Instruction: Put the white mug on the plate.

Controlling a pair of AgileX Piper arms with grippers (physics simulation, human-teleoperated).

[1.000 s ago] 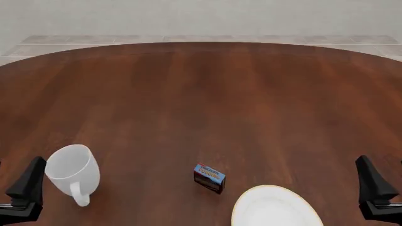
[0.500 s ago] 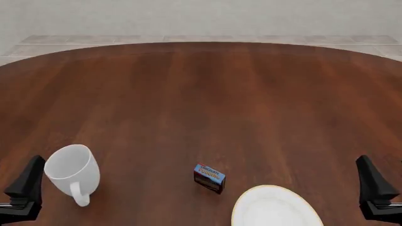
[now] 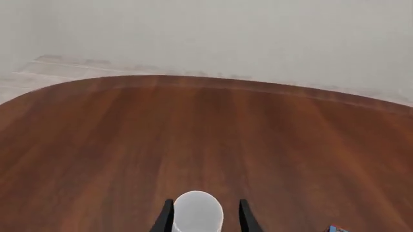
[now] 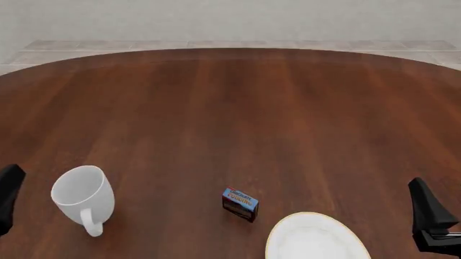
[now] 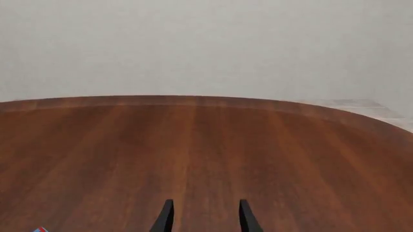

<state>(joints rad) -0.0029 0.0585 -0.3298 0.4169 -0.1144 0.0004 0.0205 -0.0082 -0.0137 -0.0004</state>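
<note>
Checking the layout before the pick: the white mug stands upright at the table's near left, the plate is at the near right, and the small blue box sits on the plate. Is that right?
Not quite. The small blue box is not on the plate; it lies on the table between the white mug and the plate, apart from both. The front view shows this. The rest is right.

Right gripper [image 5: 202, 216]: two dark fingertips parted, nothing between them. Brown wood table [image 5: 206, 154] ahead, pale wall beyond. Blue-red box [image 5: 40, 229] corner at frame edge.
</note>
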